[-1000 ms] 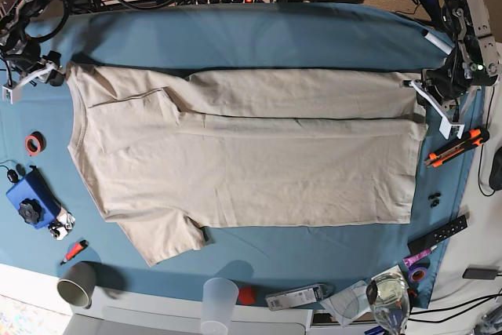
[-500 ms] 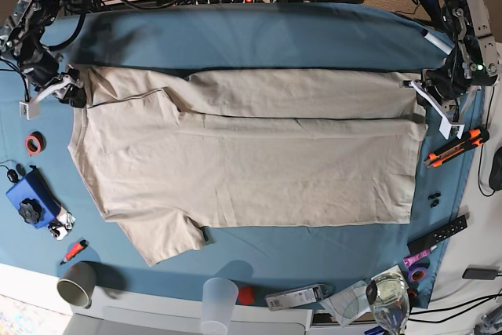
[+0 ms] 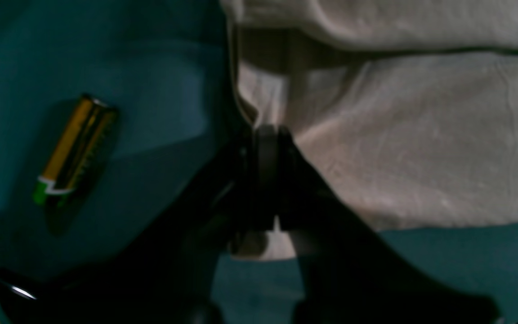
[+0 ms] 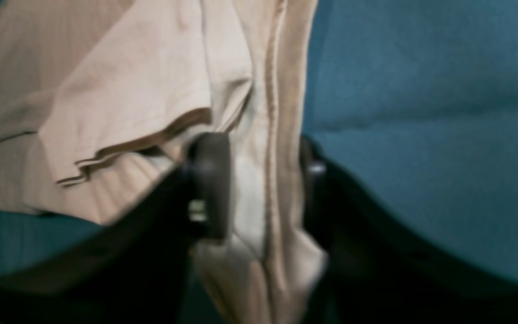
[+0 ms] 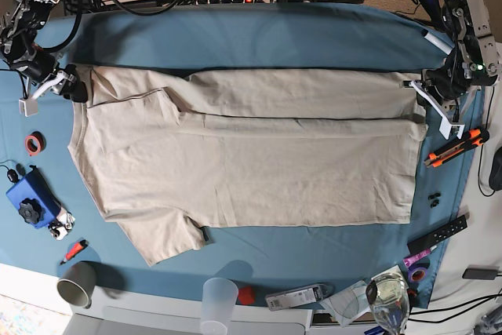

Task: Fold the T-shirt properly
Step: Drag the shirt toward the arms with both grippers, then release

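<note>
Beige short-sleeved T-shirt [image 5: 251,154], spread flat before me on the blue cloth, collar end to my right, hem to my left. The far long edge is folded inward over the body; the near sleeve lies splayed outward. Fabric lightly creased throughout.

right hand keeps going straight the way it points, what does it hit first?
The T-shirt: the right hand already straddles its seamed edge, so cloth fills the gap ahead. Beyond that probably more shirt, though depth is unclear.

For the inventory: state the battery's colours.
Gold battery with a green-and-white end; left wrist view.
</note>
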Action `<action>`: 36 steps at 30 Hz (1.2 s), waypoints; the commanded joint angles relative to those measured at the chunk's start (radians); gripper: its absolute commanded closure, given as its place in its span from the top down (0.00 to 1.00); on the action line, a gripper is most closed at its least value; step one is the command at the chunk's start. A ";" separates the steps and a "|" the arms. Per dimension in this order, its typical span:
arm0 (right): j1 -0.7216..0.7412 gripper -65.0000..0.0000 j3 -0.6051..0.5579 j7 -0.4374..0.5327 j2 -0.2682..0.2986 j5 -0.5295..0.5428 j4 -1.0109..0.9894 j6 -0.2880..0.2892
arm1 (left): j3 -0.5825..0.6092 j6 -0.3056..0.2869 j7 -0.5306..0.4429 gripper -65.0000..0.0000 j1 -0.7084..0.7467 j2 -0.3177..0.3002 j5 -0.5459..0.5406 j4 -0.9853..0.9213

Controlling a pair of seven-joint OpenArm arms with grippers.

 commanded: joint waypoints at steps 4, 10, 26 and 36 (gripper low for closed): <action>-0.036 0.00 -0.012 -0.172 -0.015 -0.165 -0.028 -0.031 | -0.008 0.003 0.001 0.00 -0.005 -0.016 0.016 0.010; -0.037 0.00 -0.011 -0.161 -0.002 -0.169 -0.028 -0.031 | -0.008 0.003 0.032 0.00 -0.005 -0.017 0.026 0.010; -0.087 0.00 0.245 -0.184 0.021 -0.100 0.062 0.001 | -0.009 -0.016 0.060 0.00 0.106 -0.075 0.019 0.134; -0.219 0.00 0.257 -0.184 0.020 -0.045 0.129 0.001 | -0.023 -0.016 0.071 0.00 0.189 -0.075 0.027 0.185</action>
